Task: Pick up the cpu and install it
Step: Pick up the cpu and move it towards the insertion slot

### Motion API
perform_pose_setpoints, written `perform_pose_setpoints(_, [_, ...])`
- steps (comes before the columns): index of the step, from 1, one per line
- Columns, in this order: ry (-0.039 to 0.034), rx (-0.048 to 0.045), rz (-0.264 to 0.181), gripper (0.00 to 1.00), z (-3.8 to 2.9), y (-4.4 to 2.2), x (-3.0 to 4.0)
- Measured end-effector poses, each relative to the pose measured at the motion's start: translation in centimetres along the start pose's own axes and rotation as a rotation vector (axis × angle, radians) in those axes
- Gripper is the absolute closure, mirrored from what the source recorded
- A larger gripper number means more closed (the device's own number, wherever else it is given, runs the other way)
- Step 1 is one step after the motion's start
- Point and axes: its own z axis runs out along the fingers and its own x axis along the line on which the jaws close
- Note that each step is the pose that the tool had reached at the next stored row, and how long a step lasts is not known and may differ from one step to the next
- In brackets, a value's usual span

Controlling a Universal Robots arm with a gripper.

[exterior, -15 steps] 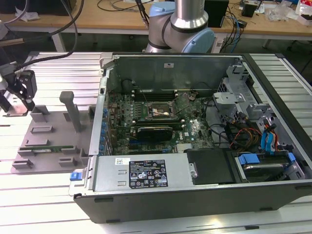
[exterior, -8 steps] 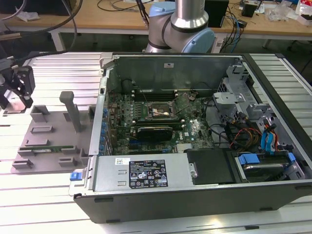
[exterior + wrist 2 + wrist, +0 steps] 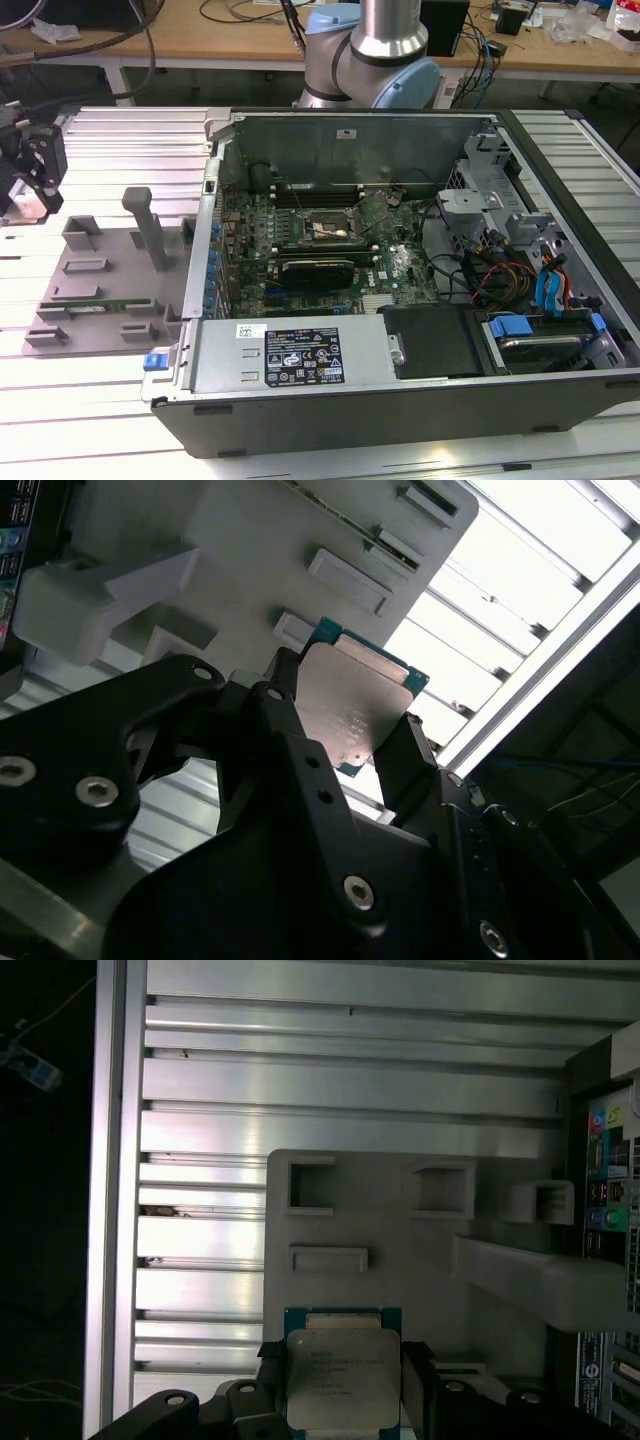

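The cpu [image 3: 355,705], a flat square chip with a silver-grey top and green edge, sits clamped between my two black fingers [image 3: 283,715] in both wrist views, with its metal top [image 3: 342,1378] facing the camera. My gripper [image 3: 345,730] is shut on it. In the exterior view the gripper [image 3: 30,180] hangs at the exterior view's far left, above the slatted table and just left of the grey parts holder [image 3: 110,265]. The dark socket frame [image 3: 325,228] lies on the green motherboard inside the open computer case, far to the exterior view's right of the gripper.
The grey holder [image 3: 400,1250] has raised blocks, a tall post [image 3: 150,225] and a green memory stick [image 3: 95,307] lying in a slot. The case wall [image 3: 205,250] stands between holder and motherboard. Cables and drive bays [image 3: 520,260] fill the case's right side.
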Motion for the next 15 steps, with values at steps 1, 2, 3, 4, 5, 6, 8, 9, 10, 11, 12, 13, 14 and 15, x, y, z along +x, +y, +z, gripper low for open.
perform_pose_setpoints(1, [0.0, 0.0001, 0.0, 0.45, -0.07, 0.0, 0.0])
perform_pose_setpoints(2, [0.0, 0.0001, 0.0, 0.45, -0.3, 0.01, -0.01])
perform_pose_setpoints(3, [-0.0001, 0.0, 0.0, 0.45, -0.47, 0.02, -0.01])
perform_pose_setpoints(4, [0.0, 0.0001, 0.0, 0.45, -0.59, 0.02, -0.02])
perform_pose_setpoints(5, [0.0, 0.0002, 0.0, 0.45, -0.69, 0.02, -0.02])
perform_pose_setpoints(6, [0.0, 0.0002, 0.0, 0.45, -0.76, 0.02, -0.02])
perform_pose_setpoints(8, [0.0, 0.0003, 0.0, 0.45, -1.09, 0.03, -0.03])
perform_pose_setpoints(9, [0.0, 0.0003, 0.0, 0.45, -1.28, 0.04, -0.04])
perform_pose_setpoints(10, [0.0, 0.0004, 0.0, 0.45, -1.45, 0.05, -0.05])
perform_pose_setpoints(11, [-0.0001, 0.0005, 0.0, 0.45, -1.53, 0.05, -0.05])
perform_pose_setpoints(12, [0.0, 0.0005, 0.0, 0.45, -1.63, 0.06, -0.05])
perform_pose_setpoints(13, [-0.0001, 0.0006, 0.0, 0.45, -1.78, 0.07, -0.06])
perform_pose_setpoints(14, [0.0, 0.0006, 0.0, 0.45, -1.93, 0.07, -0.06])
perform_pose_setpoints(15, [0.0, 0.0006, 0.0, 0.45, -2.03, 0.08, -0.07])
